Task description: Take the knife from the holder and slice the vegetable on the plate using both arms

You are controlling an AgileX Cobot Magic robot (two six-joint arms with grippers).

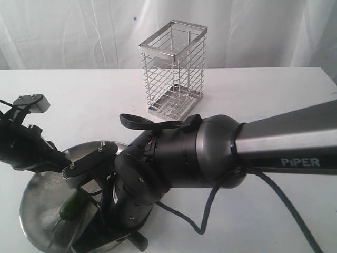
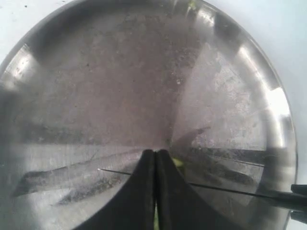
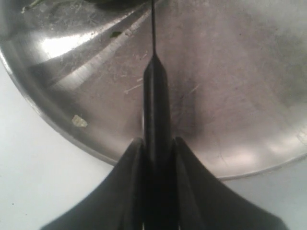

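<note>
Right gripper [image 3: 156,143] grasps knife [image 3: 154,86]; left gripper [image 2: 156,154], clenched, pins chili pepper [image 2: 178,163] at centre of steel plate [image 2: 230,96]; close-running blade [image 2: 216,188] may strike its fingertips [image 2: 147,160]

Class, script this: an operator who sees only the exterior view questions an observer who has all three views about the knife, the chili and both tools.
Operator: I see no knife in the holder. Where is it?
Observer: The right tool is shut on its handle, with the blade edge-on over the plate.
Operator: And the left tool? I can't make out its tips from here.
Observer: It is shut, tips down at the vegetable; only a sliver of green shows beside them, and the thin blade crosses close by.
</note>
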